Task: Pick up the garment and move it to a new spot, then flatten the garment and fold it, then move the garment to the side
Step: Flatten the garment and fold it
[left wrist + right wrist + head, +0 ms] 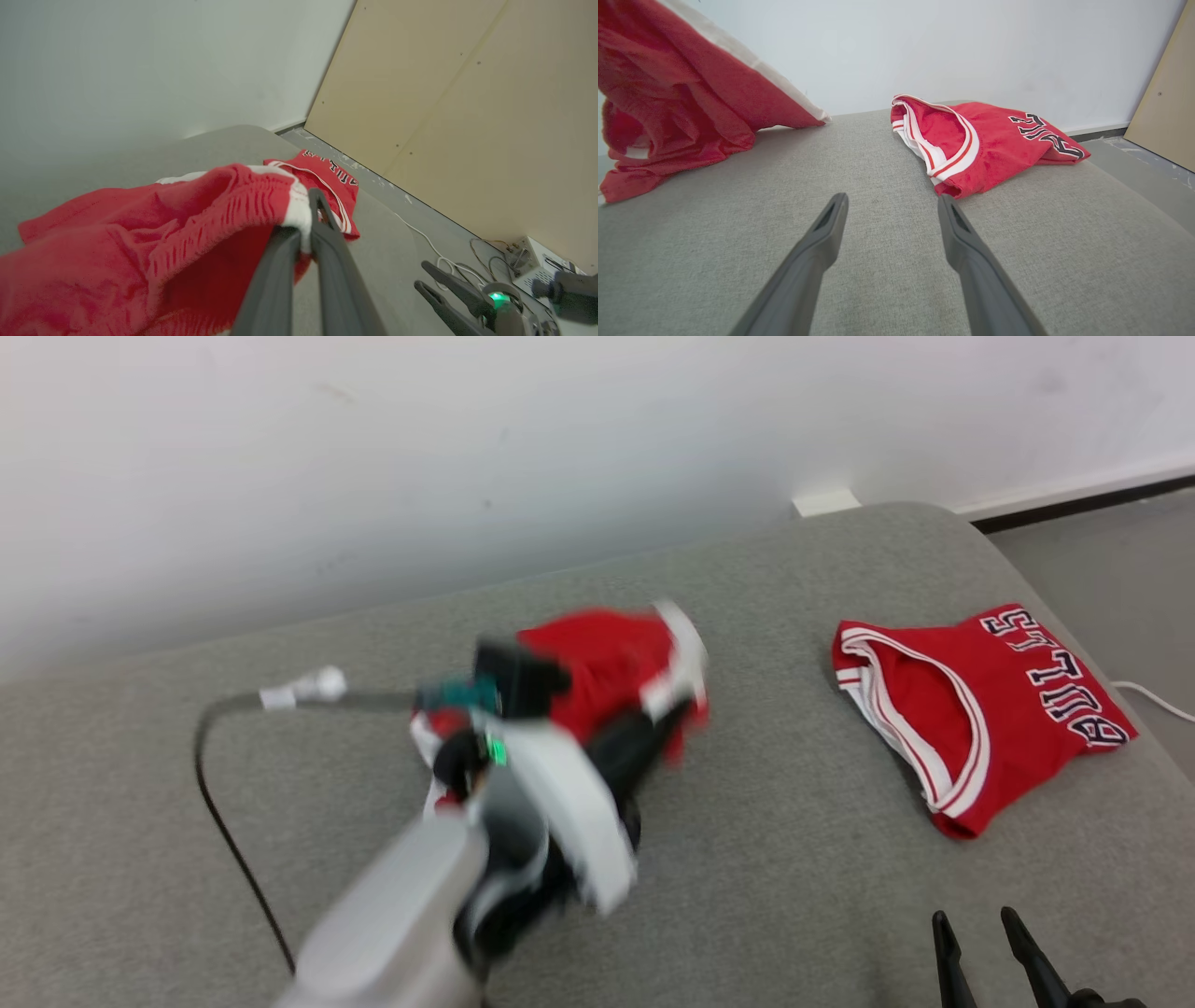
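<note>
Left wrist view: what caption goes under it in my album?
Left gripper pinches the red garment by its white hem, over the grey cushion.

grey fabric cushion (794, 896) up against a white wall (373, 448), red Bulls jersey (980, 709) lying folded toward its right end

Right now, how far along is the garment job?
Done: pickup; left hand is shut on the red garment, held up over the grey cushion. In hand: the move. Left: flatten, fold, set aside. Right hand open, idle, near the Bulls jersey.
</note>
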You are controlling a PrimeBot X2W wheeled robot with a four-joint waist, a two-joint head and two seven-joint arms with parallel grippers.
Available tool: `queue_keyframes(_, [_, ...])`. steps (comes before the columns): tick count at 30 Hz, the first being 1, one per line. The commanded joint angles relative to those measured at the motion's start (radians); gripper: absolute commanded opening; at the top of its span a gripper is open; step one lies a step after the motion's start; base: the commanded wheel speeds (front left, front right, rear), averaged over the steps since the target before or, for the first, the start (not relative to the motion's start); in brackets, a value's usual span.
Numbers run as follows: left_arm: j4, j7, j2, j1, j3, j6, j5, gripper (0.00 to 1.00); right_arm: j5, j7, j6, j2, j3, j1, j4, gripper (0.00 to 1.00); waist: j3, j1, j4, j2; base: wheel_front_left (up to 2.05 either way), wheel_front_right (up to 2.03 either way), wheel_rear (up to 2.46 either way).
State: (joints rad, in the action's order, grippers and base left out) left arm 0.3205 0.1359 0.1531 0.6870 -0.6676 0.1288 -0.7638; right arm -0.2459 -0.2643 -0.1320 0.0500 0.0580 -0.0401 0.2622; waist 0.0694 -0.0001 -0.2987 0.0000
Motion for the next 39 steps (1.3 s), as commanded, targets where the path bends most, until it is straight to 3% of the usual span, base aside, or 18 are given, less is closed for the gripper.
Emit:
queue_keyframes(1, [-0.046, 0.01, 0.036, -0.079, -0.01, 0.001, -0.029, 0.0, 0.009, 0.001, 0.003, 0.002, -0.005, -0.011, 0.001, 1.0, -0.013, 0.0001, 0.027, 0.0, 0.0, 0.0, 0.0])
queue_keyframes(3, [-0.122, 0.025, 0.084, -0.188, -0.045, 0.001, -0.032, 0.0, 0.016, 0.001, 0.003, 0.002, -0.015, -0.018, 0.0, 1.0, -0.015, 0.0001, 0.05, 0.0, 0.0, 0.0, 0.0])
queue_keyframes(7, [-0.218, 0.009, 0.161, -0.379, -0.062, -0.046, -0.04, 0.0, 0.032, 0.001, 0.003, 0.002, -0.028, -0.029, -0.004, 1.0, -0.02, 0.0001, 0.097, 0.0, 0.0, 0.0, 0.0])
queue_keyframes(14, [-0.238, -0.056, 0.262, -0.569, -0.063, -0.111, -0.007, 0.0, 0.054, 0.001, 0.003, 0.002, -0.041, -0.052, -0.005, 1.0, -0.043, 0.0001, 0.172, 0.0, 0.0, 0.0, 0.0])
queue_keyframes(24, [-0.098, -0.183, 0.354, -0.659, -0.034, -0.079, 0.009, 0.0, 0.057, 0.001, 0.003, 0.002, -0.056, -0.084, -0.01, 1.0, -0.073, 0.0001, 0.238, 0.0, 0.0, 0.0, 0.0])
queue_keyframes(32, [0.067, -0.259, 0.368, -0.603, -0.027, -0.045, 0.036, 0.0, 0.057, 0.001, 0.003, 0.002, -0.047, -0.08, -0.008, 1.0, -0.089, 0.0001, 0.264, 0.0, 0.0, 0.0, 0.0])
queue_keyframes(34, [0.089, -0.28, 0.359, -0.595, -0.023, -0.041, 0.031, 0.55, 0.057, 0.001, 0.003, 0.002, -0.047, -0.082, -0.009, 1.0, -0.092, 0.0001, 0.265, 0.0, 0.0, 0.0, 0.0])
queue_keyframes(35, [0.098, -0.289, 0.356, -0.593, -0.023, -0.039, 0.032, 0.91, 0.058, 0.001, 0.003, 0.002, -0.047, -0.085, -0.011, 1.0, -0.094, 0.0001, 0.266, 0.0, 0.0, 0.0, 0.0])
queue_keyframes(36, [0.107, -0.291, 0.354, -0.594, -0.025, -0.037, 0.029, 1.0, 0.058, 0.001, 0.003, 0.002, -0.047, -0.087, -0.012, 1.0, -0.096, 0.0001, 0.266, 0.0, 0.0, 0.0, 0.0])
queue_keyframes(39, [0.117, -0.3, 0.347, -0.604, -0.018, -0.041, 0.015, 1.0, 0.062, 0.001, 0.003, 0.002, -0.05, -0.092, -0.016, 1.0, -0.102, 0.0001, 0.269, 0.0, 0.0, 0.0, 0.0])
